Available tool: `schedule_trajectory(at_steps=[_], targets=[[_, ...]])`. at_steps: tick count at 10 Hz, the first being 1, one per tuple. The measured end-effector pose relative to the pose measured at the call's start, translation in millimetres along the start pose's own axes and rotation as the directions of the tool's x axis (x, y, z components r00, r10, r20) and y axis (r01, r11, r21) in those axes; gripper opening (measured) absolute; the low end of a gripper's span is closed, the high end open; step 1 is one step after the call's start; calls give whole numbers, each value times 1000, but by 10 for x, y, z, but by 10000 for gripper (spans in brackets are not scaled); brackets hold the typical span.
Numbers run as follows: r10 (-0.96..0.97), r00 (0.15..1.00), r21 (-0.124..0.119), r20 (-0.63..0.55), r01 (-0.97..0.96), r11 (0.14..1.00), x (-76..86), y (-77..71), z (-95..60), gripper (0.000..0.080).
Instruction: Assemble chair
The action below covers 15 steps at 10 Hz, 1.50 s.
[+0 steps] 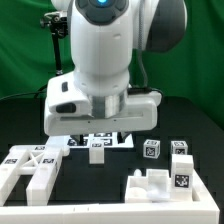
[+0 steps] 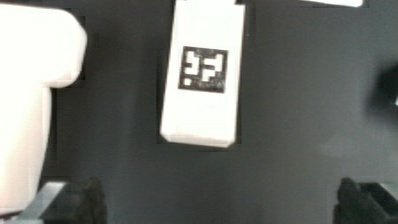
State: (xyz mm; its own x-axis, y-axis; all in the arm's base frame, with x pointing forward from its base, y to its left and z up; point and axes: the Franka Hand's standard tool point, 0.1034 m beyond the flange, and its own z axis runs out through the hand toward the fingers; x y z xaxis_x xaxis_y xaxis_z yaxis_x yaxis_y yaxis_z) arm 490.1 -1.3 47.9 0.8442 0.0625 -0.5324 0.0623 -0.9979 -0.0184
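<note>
Hovering above a white bar (image 2: 205, 80), the gripper (image 2: 214, 200) holds its fingers wide apart, empty. Loose along the exterior view's lower edge lie an open frame (image 1: 28, 168), lower left, and a notched block (image 1: 160, 186), lower right. Assembly looks barely begun; seemingly only one leg is joined.

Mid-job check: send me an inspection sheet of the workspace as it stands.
Surface: black table, dark and matte.
Job's things: tagged white bar lying flat; open frame beside it, apart; right group of chair parts, one leg seemingly joined to the seat.
Clutter: nothing seen.
Grippers: gripper open, empty, not touching the bar.
Cables: one along the arm, another across the left background.
Surroundings: green backdrop behind the arm.
</note>
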Motion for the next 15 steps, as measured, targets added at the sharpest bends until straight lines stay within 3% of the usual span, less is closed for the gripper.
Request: schedule_trajectory(at_steps=[2, 4, 5, 7, 9, 12, 13, 14, 15], targets=[[25, 988, -3, 153, -24, 1000, -52, -3, 48, 649], [30, 980, -2, 198, -30, 1000, -50, 21, 110, 649], [39, 964, 3, 263, -41, 999, -136, 58, 262, 649], [44, 941, 5, 337, -49, 999, -237, 69, 422, 649], [69, 933, -8, 354, -71, 997, -227, 57, 529, 649], [79, 931, -10, 355, -80, 997, -226, 35, 542, 649], [79, 931, -10, 356, -81, 997, -226, 38, 542, 524], [79, 931, -9, 356, -81, 997, -226, 41, 542, 341], [80, 931, -9, 356, -82, 997, -227, 44, 541, 284]])
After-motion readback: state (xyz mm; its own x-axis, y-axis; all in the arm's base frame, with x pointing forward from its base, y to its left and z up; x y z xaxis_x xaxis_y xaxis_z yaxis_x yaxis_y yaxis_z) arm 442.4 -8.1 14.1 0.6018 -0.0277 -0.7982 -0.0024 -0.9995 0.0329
